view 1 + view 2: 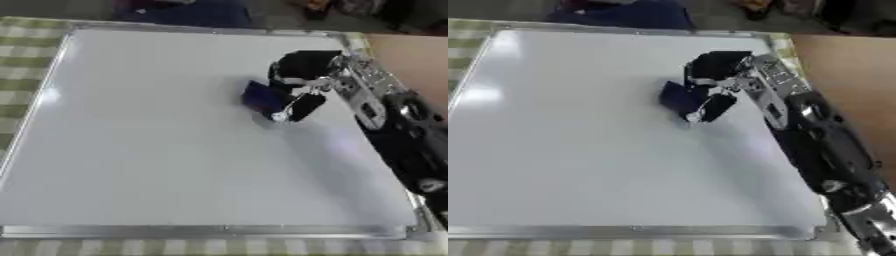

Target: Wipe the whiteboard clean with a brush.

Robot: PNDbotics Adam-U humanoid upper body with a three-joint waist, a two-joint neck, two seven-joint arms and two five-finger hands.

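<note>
White board (157, 150) filling most of the view, flat on a green checked cloth (22, 60), surface looking pretty clean. Right arm (815, 145) reaching in along the board's right edge. Right hand (302, 75) curled around a dark blue brush (261, 97), pressed on the board's upper right part.

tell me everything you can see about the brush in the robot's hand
The brush is a small dark blue block, flat-sided and roughly rectangular; its material is unclear. The right hand holds it, with fingers curled round its right side. It sits tilted on the whiteboard, in the upper right part, seemingly resting against the white surface. No marks show on the board around it.
</note>
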